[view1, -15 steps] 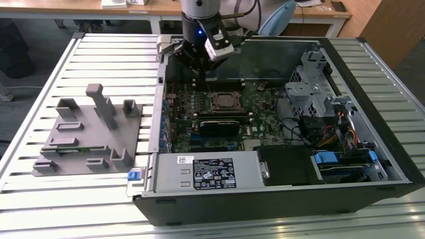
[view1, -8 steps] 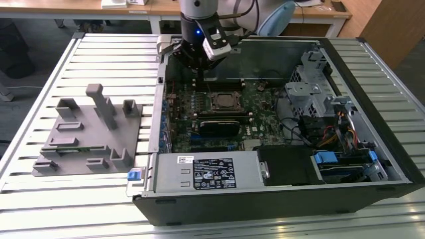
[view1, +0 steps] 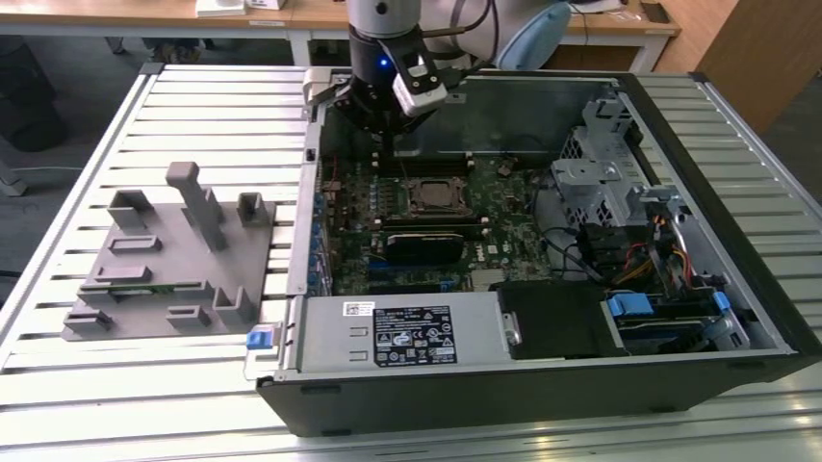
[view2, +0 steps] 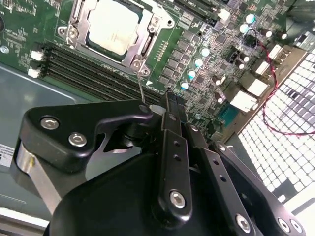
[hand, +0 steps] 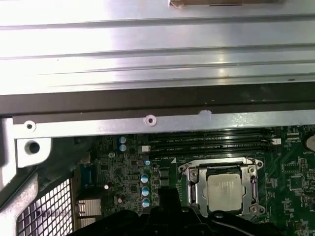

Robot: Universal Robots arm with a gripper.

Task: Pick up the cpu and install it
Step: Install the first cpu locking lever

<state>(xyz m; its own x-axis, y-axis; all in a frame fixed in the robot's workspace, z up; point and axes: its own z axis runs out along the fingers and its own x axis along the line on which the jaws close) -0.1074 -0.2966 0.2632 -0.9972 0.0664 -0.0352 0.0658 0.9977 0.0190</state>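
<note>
The cpu lies flat inside the dark socket frame on the green motherboard, silvery top facing up; both wrist views show the cpu seated in the frame. My gripper hangs over the board just behind the socket, toward the case's back wall. In the second wrist view the gripper has its black fingers pressed together with nothing between them. Their tips sit right beside the free end of the thin socket lever; whether they touch it I cannot tell.
The open computer case lies on a slatted metal table. A power supply fills its front; a drive cage and cables crowd the exterior view's right. Memory slots run beside the socket. A grey plastic fixture stands outside at the exterior view's left.
</note>
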